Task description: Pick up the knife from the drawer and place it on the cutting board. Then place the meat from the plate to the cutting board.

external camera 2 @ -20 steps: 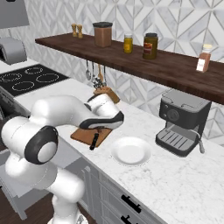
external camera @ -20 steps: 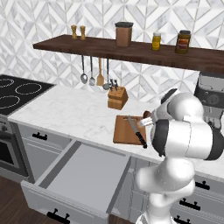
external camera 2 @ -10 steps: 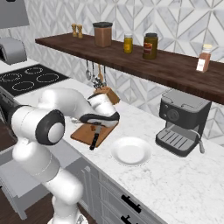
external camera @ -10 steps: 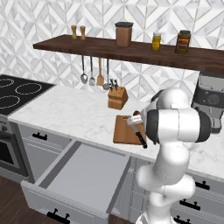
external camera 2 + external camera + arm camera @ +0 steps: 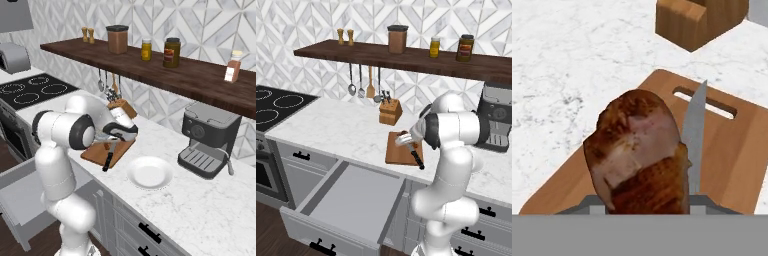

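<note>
My gripper [image 5: 405,139] is shut on the meat [image 5: 637,152], a reddish-brown chunk that hangs just above the brown cutting board [image 5: 734,150]. The knife [image 5: 694,132] lies on the board to the right of the meat, its silver blade pointing at the board's handle slot. Its black handle [image 5: 417,159] sticks out over the board's near edge [image 5: 397,159]. From the right base view, the gripper [image 5: 114,141] hovers over the board [image 5: 95,153], and the white plate [image 5: 150,172] beside it is bare. The grey drawer [image 5: 348,202] stands pulled out below the counter.
A tan knife block [image 5: 390,111] stands behind the board. A coffee machine [image 5: 206,141] sits at the back right of the plate. A stove [image 5: 276,105] is at the far left. Jars line the wooden shelf [image 5: 406,55] above.
The hand with the meat has shifted a little further over the cutting board, and the arm's elbow has swung round. Knife, plate and drawer have not moved.
</note>
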Controlling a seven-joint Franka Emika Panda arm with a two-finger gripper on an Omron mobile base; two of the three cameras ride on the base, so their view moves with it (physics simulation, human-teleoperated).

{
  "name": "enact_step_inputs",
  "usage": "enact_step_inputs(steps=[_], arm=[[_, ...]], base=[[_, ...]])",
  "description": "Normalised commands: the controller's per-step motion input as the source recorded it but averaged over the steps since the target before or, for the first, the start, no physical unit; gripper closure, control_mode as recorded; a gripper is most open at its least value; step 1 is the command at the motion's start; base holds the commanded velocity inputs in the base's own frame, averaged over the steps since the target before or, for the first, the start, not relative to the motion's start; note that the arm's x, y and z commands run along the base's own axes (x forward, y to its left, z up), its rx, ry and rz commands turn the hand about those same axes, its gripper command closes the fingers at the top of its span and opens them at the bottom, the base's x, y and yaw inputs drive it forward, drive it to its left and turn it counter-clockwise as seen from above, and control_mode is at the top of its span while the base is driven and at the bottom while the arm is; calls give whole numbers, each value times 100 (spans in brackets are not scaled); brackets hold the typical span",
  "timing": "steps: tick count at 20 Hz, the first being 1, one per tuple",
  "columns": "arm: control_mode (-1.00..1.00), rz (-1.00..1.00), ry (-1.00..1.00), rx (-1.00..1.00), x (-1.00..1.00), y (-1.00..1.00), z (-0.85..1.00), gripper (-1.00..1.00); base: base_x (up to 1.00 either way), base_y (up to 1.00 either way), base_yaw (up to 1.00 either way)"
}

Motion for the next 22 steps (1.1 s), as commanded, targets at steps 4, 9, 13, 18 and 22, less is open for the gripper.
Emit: enact_step_inputs(steps=[4,9,13,18,22], arm=[[-100,1,17,2,61,48,0,100],[-100,3,13,0,53,66,7,-100],[-100,1,12,1,43,53,4,-100],[-100,0,1,0,0,-4,1,-100],[-100,0,0,0,-1,-7,32,-100]], base=[[0,0,0],[0,0,0],[0,0,0],[0,0,0],[0,0,0]])
